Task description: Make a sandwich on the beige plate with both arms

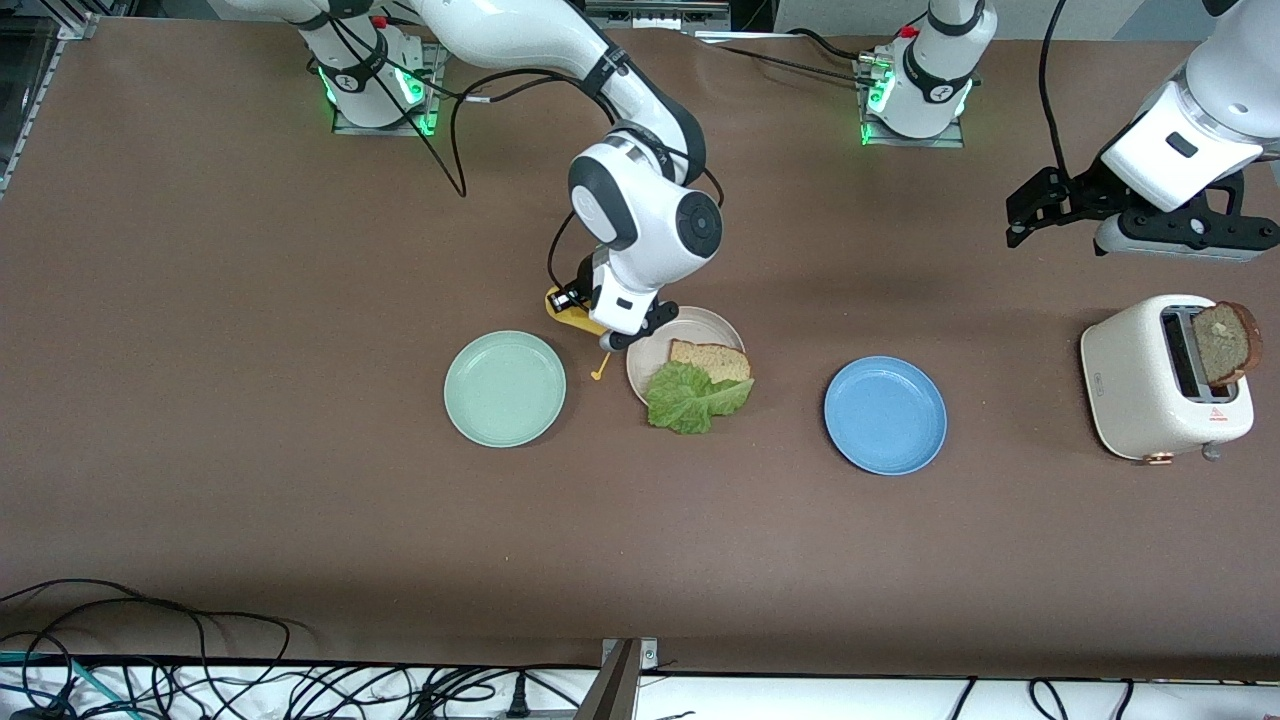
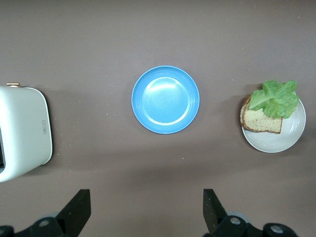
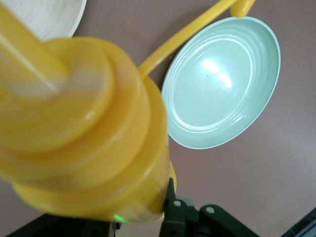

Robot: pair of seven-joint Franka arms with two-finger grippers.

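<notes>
The beige plate sits mid-table with one brown bread slice on it and a green lettuce leaf lying over the slice and the plate's near rim. My right gripper is shut on a yellow squeeze bottle, tipped over the plate's edge toward the right arm's end; its tethered cap dangles. The bottle fills much of the left half of the right wrist view. A second bread slice stands in the white toaster. My left gripper is open and empty, in the air above the toaster's end of the table; it also shows in the left wrist view.
A mint green plate lies beside the beige plate toward the right arm's end, and a blue plate lies between the beige plate and the toaster. Cables run along the table's near edge.
</notes>
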